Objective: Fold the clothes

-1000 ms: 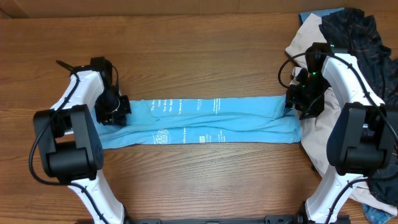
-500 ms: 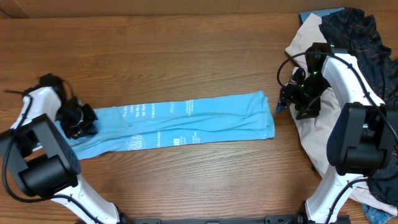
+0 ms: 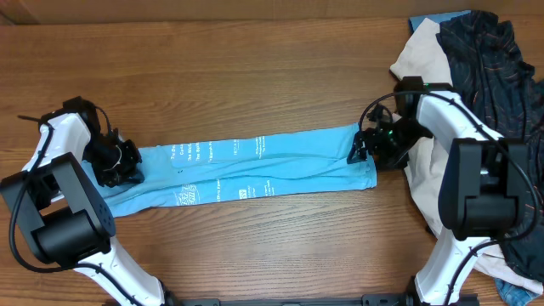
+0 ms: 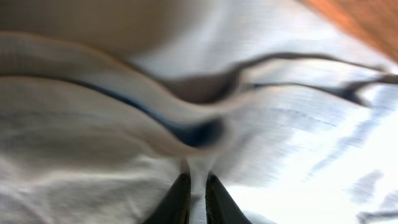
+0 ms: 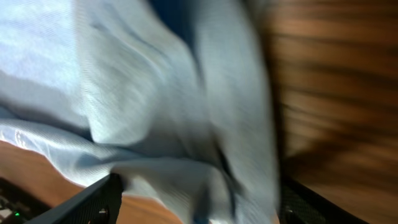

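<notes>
Big stuff first: there's the wooden table [image 3: 255, 68], and lying across it between my two grippers is the light blue T-shirt [image 3: 280, 166], already folded down into one long narrow strip. Out past the far side of my right gripper [image 3: 361, 151] sits the pile of other clothes, a cream garment [image 3: 421, 55] with a dark garment [image 3: 489, 51] with thin orange lines heaped on it. I reckon it's parked over there so the strip has room to lie flat.

My left gripper [image 3: 119, 166] is clamped on its end of the strip. The wrist cam shows both fingers [image 4: 177, 202] nearly together with a thin ridge of cloth pinched between them, so that's a real grip. Makes sense: with one end pinned, the strip can't bunch up or slide.

My right gripper is at the opposite end with its jaws spread wide. The shirt's end lies loose and rumpled under and between them, and nothing's held there.

Smallest bit: the white lettering [image 3: 191, 151] faces up, closer to my left gripper than my right.

My guess is the right end needs grabbing next, to fold the strip over toward the left. That rumpled corner could easily get picked up a layer short.
</notes>
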You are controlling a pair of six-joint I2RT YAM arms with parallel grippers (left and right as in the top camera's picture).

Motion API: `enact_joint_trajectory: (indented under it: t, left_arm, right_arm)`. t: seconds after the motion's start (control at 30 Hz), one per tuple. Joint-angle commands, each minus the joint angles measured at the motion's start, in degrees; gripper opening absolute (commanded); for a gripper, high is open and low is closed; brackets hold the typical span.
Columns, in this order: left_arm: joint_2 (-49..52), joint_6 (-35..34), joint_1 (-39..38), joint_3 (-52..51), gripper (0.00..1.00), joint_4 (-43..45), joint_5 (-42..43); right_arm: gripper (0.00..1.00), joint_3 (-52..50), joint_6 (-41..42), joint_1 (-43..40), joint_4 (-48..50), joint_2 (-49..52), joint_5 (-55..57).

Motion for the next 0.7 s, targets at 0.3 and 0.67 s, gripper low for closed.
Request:
enact_joint_trajectory:
  t: [0.3,0.67]
  left_arm:
    - [-6.91,1.55,-0.09,5.03,0.13,-2.80,1.55]
    - [-12.57,1.70,-0.02,5.01,0.13,-7.21,1.03]
  right_arm:
    - [0.13,-2.32,4.55,1.99,6.10,-0.17,1.86]
    - [0.06,8.37,10.47,-4.96,-2.78,-2.89,18.34]
